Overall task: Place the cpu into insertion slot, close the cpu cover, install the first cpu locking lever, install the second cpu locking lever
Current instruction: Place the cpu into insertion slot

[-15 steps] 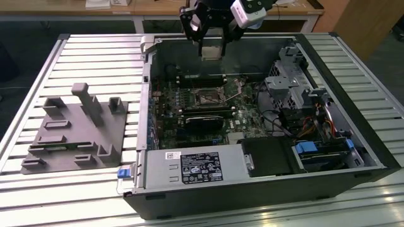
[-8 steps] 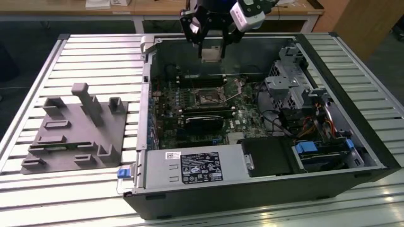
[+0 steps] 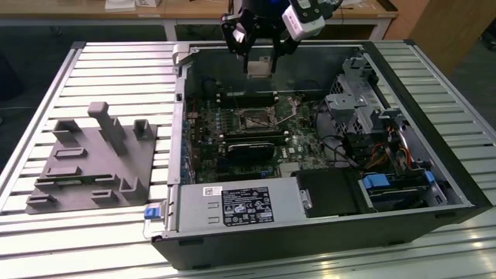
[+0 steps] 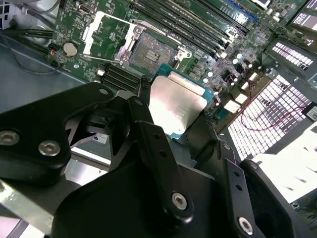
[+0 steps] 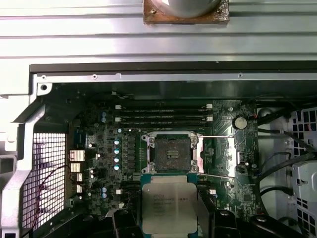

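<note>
My gripper [image 3: 259,63] hangs over the far side of the open computer case, shut on the cpu [image 3: 259,66], a flat silver-topped square chip. In both wrist views the cpu [image 4: 178,106] [image 5: 168,206] sits between the black fingers [image 4: 143,106], well above the board. The insertion slot [image 3: 252,119] [image 4: 153,49] [image 5: 171,153] lies bare with its dark centre showing. The cpu cover [image 4: 106,32] [image 5: 232,153] is swung open beside the slot. Two thin wire levers [image 5: 218,137] stand loose at the cover's edges.
Long black memory slots [image 5: 163,111] run beside the socket. A black graphics card [image 3: 252,152], a power supply [image 3: 240,206] and drive bays with cables [image 3: 387,168] fill the case. A grey moulded fixture [image 3: 93,157] rests on the slatted table at the exterior view's left.
</note>
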Robot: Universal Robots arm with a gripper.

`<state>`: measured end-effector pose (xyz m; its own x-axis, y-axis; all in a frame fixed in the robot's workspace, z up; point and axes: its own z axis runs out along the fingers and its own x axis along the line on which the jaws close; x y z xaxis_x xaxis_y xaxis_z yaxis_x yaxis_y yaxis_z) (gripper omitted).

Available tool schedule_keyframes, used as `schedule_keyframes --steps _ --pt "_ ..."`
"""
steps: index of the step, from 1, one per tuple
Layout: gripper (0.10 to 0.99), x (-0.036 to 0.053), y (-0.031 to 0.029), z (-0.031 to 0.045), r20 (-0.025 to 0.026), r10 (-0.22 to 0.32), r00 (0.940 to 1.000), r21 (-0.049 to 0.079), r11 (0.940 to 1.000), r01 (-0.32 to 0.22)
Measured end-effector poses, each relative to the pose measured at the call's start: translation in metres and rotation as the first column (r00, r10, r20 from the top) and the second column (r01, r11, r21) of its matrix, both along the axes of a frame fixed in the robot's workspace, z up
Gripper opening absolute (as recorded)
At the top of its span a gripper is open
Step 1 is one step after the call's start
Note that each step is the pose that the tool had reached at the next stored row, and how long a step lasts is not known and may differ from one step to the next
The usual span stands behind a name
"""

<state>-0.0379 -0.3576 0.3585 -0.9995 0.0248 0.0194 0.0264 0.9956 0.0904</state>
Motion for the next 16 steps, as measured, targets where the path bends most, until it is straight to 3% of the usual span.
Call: schedule_keyframes --steps 16 --pt "0.537 0.0 0.0 -0.0041 0.0 0.0 1.0 0.0 1.0 0.0"
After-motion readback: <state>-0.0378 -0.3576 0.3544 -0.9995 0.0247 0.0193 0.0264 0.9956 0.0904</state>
